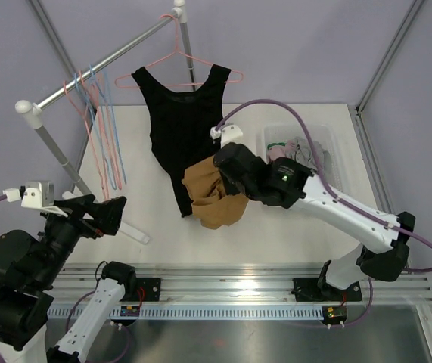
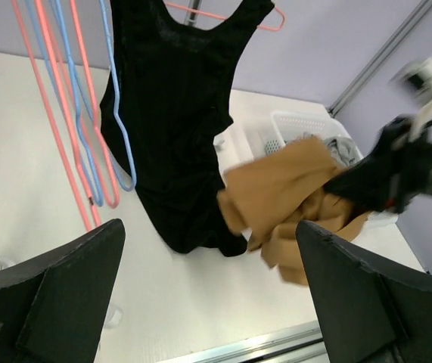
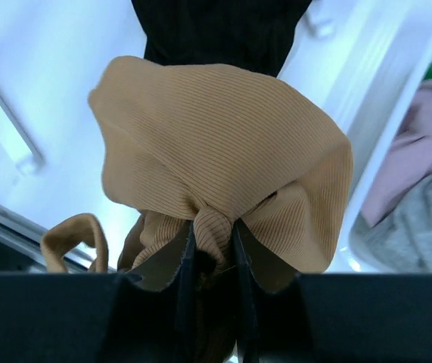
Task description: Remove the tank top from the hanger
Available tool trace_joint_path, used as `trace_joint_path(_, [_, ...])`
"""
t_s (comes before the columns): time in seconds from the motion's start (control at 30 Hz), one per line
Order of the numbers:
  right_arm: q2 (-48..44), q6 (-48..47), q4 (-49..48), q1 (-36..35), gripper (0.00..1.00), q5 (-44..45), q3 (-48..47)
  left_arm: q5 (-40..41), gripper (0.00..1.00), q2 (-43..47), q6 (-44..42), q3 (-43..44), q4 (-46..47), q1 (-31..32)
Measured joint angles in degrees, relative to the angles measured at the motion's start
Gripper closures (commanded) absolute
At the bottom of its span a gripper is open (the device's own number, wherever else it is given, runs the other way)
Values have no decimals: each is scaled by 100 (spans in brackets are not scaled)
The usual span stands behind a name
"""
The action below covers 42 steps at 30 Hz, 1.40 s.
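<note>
The black tank top is hanging on the pink hanger, both shoulder straps still over its arms, and the hanger is hooking onto the metal rail that is slanting across the far left of the table. The top's hem is reaching down towards the tabletop. The right gripper is pinching a second piece, a tan ribbed top, with its fingers closing tightly on a gathered fold of the cloth; the rest of the fabric is ballooning out beyond the fingertips and one narrow strap loop is dangling to the side. From above, this tan bundle is sitting against the lower right of the black top's hem, though whether the two cloths are touching is not clear. The left gripper is hovering over the near left corner of the table, well apart from both garments, its jaws standing wide apart and gripping nothing. A cluster of bare pink and blue hangers is hanging from the rail to the left of the black top. A clear plastic bin is sitting at the far right of the table, holding pink, grey and green clothing
</note>
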<state>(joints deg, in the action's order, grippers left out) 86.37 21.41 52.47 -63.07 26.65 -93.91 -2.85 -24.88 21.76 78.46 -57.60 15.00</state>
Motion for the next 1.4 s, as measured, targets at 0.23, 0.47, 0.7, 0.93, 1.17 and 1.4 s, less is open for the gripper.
trace_joint_path(0.23, [-11, -393, 999, 9, 100, 811, -1888, 0, 1, 87, -81, -195, -68, 0])
trace_joint_path(0.47, [175, -925, 1635, 1217, 100, 1095, -3624, 0, 1, 160, -79, -197, -114, 0])
trace_joint_path(0.7, [190, -1364, 1576, 2470, 100, 831, -3399, 28, 1, 192, -50, -17, -273, 0])
trace_joint_path(0.93, [422, -1589, 988, 3512, 100, 404, -2745, 20, 1, 192, -48, 7, -271, 0])
trace_joint_path(1.17, [525, -1491, -136, 4277, 100, -98, -551, 7, 1, 181, 83, -122, -238, 0])
trace_joint_path(1.4, [1436, -1139, -758, 4784, 82, -621, 612, -111, 1, -162, 271, 44, -205, 0])
